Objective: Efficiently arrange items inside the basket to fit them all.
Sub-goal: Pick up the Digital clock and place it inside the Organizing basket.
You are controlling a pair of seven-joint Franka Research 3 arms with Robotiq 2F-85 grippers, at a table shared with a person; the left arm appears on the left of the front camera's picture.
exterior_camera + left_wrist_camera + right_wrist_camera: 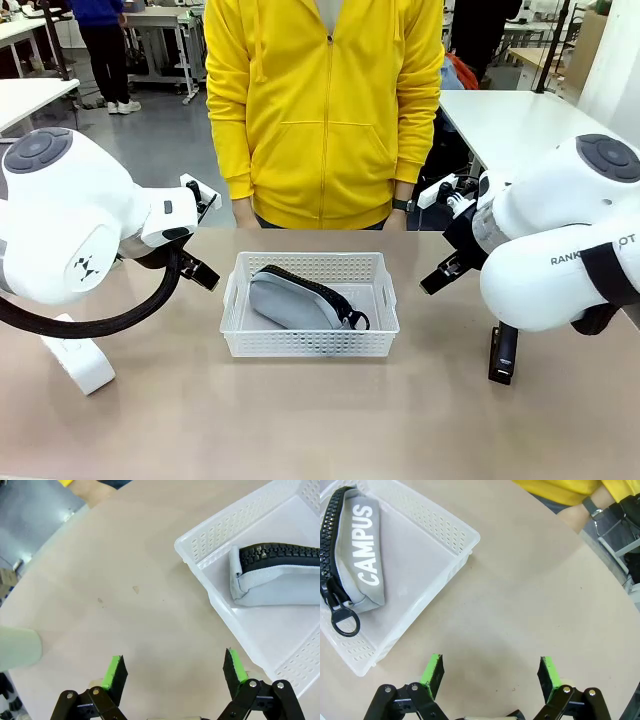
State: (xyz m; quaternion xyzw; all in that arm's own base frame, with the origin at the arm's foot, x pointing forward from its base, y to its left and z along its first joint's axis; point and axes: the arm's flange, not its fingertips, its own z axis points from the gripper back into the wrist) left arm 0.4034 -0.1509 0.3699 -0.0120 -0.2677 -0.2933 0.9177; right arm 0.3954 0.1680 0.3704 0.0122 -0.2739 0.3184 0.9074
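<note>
The white perforated basket (pixel 300 345) sits mid-table with the grey zip pouch (pixel 295 300) lying in it, ring pull towards the right. On the table under my right arm lies the black stapler (pixel 502 355). My left gripper (pixel 175 672) hangs open over bare table left of the basket's corner (pixel 200 540), with the pouch's end (pixel 280 587) inside. The pale green cup (pixel 17 647) lies at that view's left edge. My right gripper (pixel 491 675) is open over the table beside the basket (pixel 452 532) and pouch (pixel 365 565). The small white box is on the table under my left arm.
A person in a yellow hoodie (pixel 325 110) stands at the far edge, arms down, a watch on one wrist (pixel 590 505). The beige tabletop (pixel 320 420) has free room in front of the basket. Both white arms flank it.
</note>
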